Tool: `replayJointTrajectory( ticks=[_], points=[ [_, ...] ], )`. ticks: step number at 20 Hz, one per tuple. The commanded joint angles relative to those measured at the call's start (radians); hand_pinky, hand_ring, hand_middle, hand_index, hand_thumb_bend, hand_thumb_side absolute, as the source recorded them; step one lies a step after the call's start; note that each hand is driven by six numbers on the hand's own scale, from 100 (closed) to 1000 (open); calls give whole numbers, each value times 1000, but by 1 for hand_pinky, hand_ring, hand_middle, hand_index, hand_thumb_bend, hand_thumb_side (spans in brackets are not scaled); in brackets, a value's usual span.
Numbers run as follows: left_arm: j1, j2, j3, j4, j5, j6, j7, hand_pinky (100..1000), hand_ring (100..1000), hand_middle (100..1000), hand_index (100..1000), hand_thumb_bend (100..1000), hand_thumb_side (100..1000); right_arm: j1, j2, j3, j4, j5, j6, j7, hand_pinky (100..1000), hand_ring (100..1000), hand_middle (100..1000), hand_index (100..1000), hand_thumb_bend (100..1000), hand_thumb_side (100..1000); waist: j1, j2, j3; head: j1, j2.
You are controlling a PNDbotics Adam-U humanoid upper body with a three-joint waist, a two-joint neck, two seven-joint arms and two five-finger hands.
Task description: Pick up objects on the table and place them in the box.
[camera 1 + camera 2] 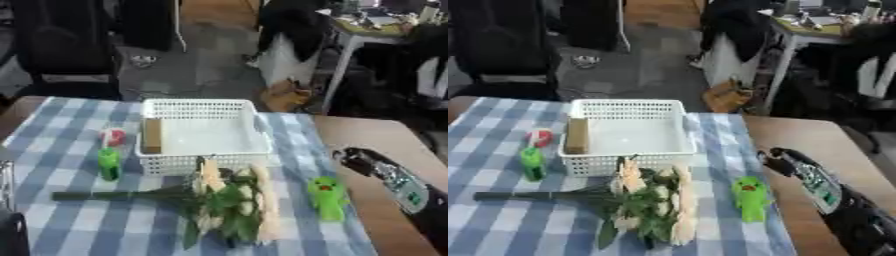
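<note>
carefully, your right hand hovers with fingers open, holding nothing, right of the white box; the green figure stands near the box's right front corner, so a sideways reach could topple it into the flowers.

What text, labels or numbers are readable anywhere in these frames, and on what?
None readable.
White plastic lattice basket: no label shows.
Small green bottle: no print can be made out.
Green toy figure with an orange beak: face marks only, no text.
Right hand: light panel on the forearm behind it, markings too blurred to read.
</note>
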Motion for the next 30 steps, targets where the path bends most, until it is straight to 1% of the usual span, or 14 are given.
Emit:
replayJointTrajectory(
  ticks=[1, 2, 5, 6, 9, 10, 11, 12, 14, 17, 19, 20, 25, 30],
  points=[
    [-5, -12, -12, -13, 10, -3, -8, 825, 927, 893, 987, 100, 1000, -6, -15, -12, 35, -6, 18, -13, 872, 971, 939, 1000, 241, 982, -13, -30, 0, -19, 22],
    [-3, -12, -14, -13, 12, -4, -10, 825, 927, 893, 987, 100, 1000, -2, -10, -12, 45, -10, 22, -13, 879, 979, 946, 1000, 252, 951, -17, -35, 0, -23, 27],
    [8, -10, -23, -13, 16, -5, -21, 824, 927, 893, 987, 100, 1000, 15, 9, -13, 76, -25, 40, -17, 882, 981, 946, 1000, 245, 945, -36, -57, 1, -33, 47],
    [11, -9, -24, -13, 17, -5, -23, 824, 927, 892, 987, 100, 1000, 20, 11, -13, 78, -25, 39, -25, 871, 953, 903, 1000, 226, 967, -40, -63, -1, -33, 51],
    [19, -7, -22, -13, 19, -8, -23, 824, 926, 891, 986, 100, 1000, 59, -3, -6, 50, -1, 7, -70, 840, 922, 887, 1000, 237, 957, -50, -75, -7, -23, 53],
    [21, -7, -22, -13, 19, -8, -23, 824, 926, 890, 985, 100, 1000, 73, -7, -2, 36, 11, -5, -83, 796, 884, 883, 993, 271, 953, -53, -79, -7, -23, 55],
    [24, -7, -23, -13, 20, -7, -24, 824, 926, 890, 985, 100, 1000, 86, -8, 4, 22, 31, -19, -99, 792, 878, 882, 991, 273, 954, -56, -83, -7, -25, 60],
    [27, -6, -23, -13, 20, -7, -25, 824, 924, 887, 985, 100, 1000, 95, -8, 9, 12, 52, -30, -115, 738, 773, 854, 974, 261, 987, -59, -87, -6, -26, 65],
    [30, -6, -25, -13, 21, -7, -27, 824, 924, 886, 985, 100, 1000, 110, -6, 15, -5, 110, -55, -161, 746, 756, 860, 982, 253, 1000, -65, -97, -8, -27, 73],
    [32, -2, -22, -13, 20, -7, -27, 823, 923, 885, 985, 100, 1000, 124, 6, 18, -29, 178, -89, -202, 777, 782, 884, 993, 231, 1000, -70, -106, -18, -15, 75],
    [34, 1, -20, -13, 18, -8, -26, 822, 922, 884, 984, 100, 1000, 127, 30, 20, -57, 188, -107, -185, 765, 791, 897, 993, 208, 1000, -73, -112, -24, -4, 76],
    [35, 3, -19, -13, 18, -8, -25, 823, 922, 884, 983, 100, 1000, 129, 42, 20, -79, 188, -114, -170, 736, 797, 903, 995, 199, 1000, -75, -113, -27, 1, 76],
    [45, 8, -19, -13, 17, -5, -25, 824, 922, 883, 982, 100, 1000, 146, 95, 28, -218, 223, -134, -133, 684, 817, 920, 998, 150, 1000, -78, -111, -36, 12, 76],
    [47, 7, -19, -13, 18, -5, -26, 824, 922, 883, 977, 100, 1000, 161, 129, 34, -289, 242, -132, -90, 671, 817, 927, 1000, 188, 1000, -79, -107, -41, 7, 76]
  ],
)
